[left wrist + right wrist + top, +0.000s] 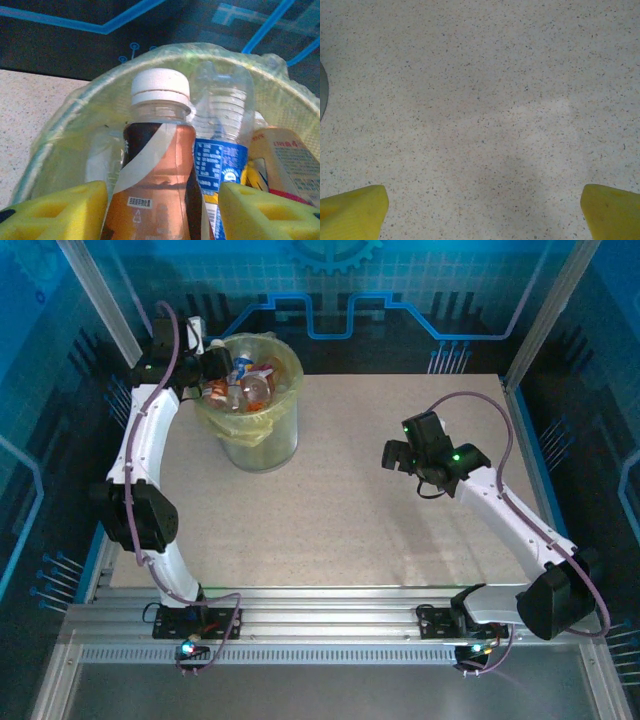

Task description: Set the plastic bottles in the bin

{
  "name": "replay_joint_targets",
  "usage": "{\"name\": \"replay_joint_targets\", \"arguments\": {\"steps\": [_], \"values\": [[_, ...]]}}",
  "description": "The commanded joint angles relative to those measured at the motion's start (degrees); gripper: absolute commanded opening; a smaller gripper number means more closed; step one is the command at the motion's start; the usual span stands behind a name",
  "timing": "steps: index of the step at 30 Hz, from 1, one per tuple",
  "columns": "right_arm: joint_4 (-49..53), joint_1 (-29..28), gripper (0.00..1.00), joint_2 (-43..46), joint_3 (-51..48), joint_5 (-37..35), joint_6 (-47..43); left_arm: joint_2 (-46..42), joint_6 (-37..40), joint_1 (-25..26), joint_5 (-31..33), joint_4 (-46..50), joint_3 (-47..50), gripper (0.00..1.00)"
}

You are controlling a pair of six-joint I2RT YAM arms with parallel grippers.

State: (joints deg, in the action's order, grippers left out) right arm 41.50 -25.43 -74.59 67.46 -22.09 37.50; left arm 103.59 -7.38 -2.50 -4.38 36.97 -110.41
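The bin (264, 445) with its yellow-green liner stands at the back left of the table, and several plastic bottles (250, 382) are piled inside. My left gripper (216, 366) hangs over the bin's left rim. Between its yellow fingers (55, 212) stands a white-capped bottle with an orange-brown label (160, 190), upright over the bin's inside (65, 120), and the left gripper (163, 217) is opening around it. A blue-labelled bottle (220, 162) and a cream-labelled one (287, 157) lie behind. My right gripper (398, 456) hovers open over bare table, wide apart (485, 215).
The speckled table (350, 520) spreads from the bin to the right arm. A grey curved edge (322, 92) shows at the left of the right wrist view. Frame posts and blue back panels close off the far side.
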Motion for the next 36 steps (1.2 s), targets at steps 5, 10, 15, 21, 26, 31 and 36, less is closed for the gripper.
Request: {"name": "replay_joint_targets", "arguments": {"steps": [5, 10, 15, 21, 26, 31, 36], "values": [[-0.54, 0.73, 1.00, -0.07, -0.35, -0.15, 0.45, -4.29, 4.41, 0.65, -8.01, -3.31, 1.41, 0.66], [-0.69, 0.75, 1.00, -0.47, -0.05, 0.46, 0.39, -3.67, 6.03, 0.74, -6.05, -2.61, 1.43, 0.75], [-0.25, 0.73, 1.00, -0.19, 0.38, 0.17, -0.04, -3.06, 6.76, 0.74, -4.37, -2.42, -0.04, 0.78], [0.78, 1.38, 1.00, 1.67, 0.84, -2.24, -1.23, -5.45, 6.96, 0.74, -1.08, -1.38, -4.68, 0.94], [-1.07, 1.79, 1.00, 5.85, -1.32, -4.37, -2.96, -13.09, 4.96, 0.74, 2.94, -3.35, 0.33, 0.99], [-1.42, 2.32, 1.00, 11.79, -3.93, -9.50, -3.50, -25.59, 1.59, 0.74, 8.52, -9.83, 15.20, 0.99], [1.68, 2.75, 1.00, 15.83, -4.70, -18.90, -2.56, -40.83, -3.44, 0.77, 13.71, -18.04, 35.43, 0.99]]}}
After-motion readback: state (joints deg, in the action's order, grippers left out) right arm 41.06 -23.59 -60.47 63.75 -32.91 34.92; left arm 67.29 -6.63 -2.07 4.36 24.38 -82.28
